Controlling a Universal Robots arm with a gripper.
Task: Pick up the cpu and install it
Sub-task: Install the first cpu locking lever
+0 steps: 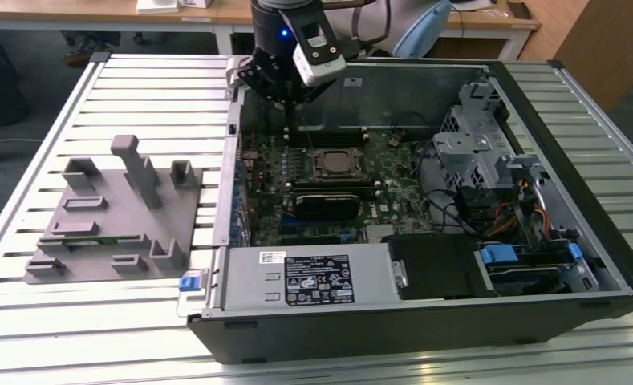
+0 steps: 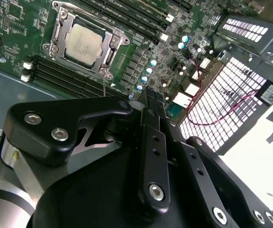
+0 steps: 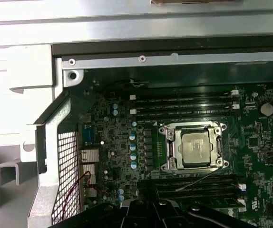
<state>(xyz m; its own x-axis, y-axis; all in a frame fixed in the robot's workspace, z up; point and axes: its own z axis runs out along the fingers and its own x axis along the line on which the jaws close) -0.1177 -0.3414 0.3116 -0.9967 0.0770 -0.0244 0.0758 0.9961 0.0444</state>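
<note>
I am hovering inside the open black computer case [image 1: 402, 337], my black gripper [image 1: 291, 127] pointing down with its jaws drawn together and nothing showing between them. The small flat square cpu with the pale silvery metal top [image 3: 196, 148] is lying seated in the silver metal socket frame [image 3: 193, 127] on the green motherboard [image 1: 396, 156], near my fingertips [image 2: 148, 95] but apart from them. A grey plastic fixture [image 1: 102, 224] is sitting on the slatted metal table [image 1: 156, 88], to the exterior view's left of the case.

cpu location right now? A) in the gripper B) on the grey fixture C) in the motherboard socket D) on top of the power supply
C: in the first wrist view the cpu lies flat inside the socket frame on the motherboard, silvery top showing; in the second wrist view the gripper is apart from it.
</note>
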